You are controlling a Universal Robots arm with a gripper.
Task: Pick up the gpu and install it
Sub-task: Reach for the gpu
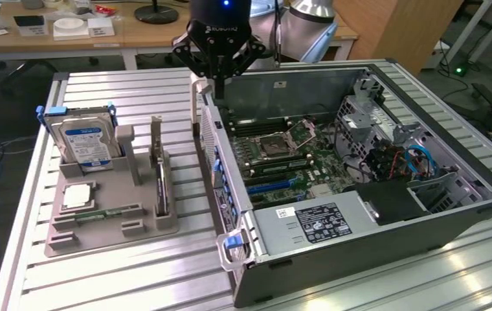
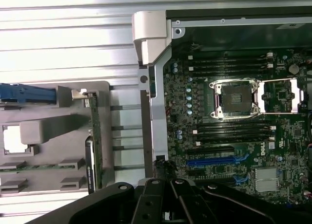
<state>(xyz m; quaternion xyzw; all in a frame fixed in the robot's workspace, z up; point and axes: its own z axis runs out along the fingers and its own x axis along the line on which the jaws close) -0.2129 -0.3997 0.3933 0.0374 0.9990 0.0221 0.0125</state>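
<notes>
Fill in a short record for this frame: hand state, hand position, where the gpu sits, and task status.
hand: shut, empty
hand position: raised above the computer case, over the wall that faces the holder
gpu: standing on edge in the holder, untouched
hard drive: upright in the same holder
task status: gpu not yet picked up

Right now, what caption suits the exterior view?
Black jaws hang near open computer case's rim; thin dark gpu card stands in grey tray.
</notes>
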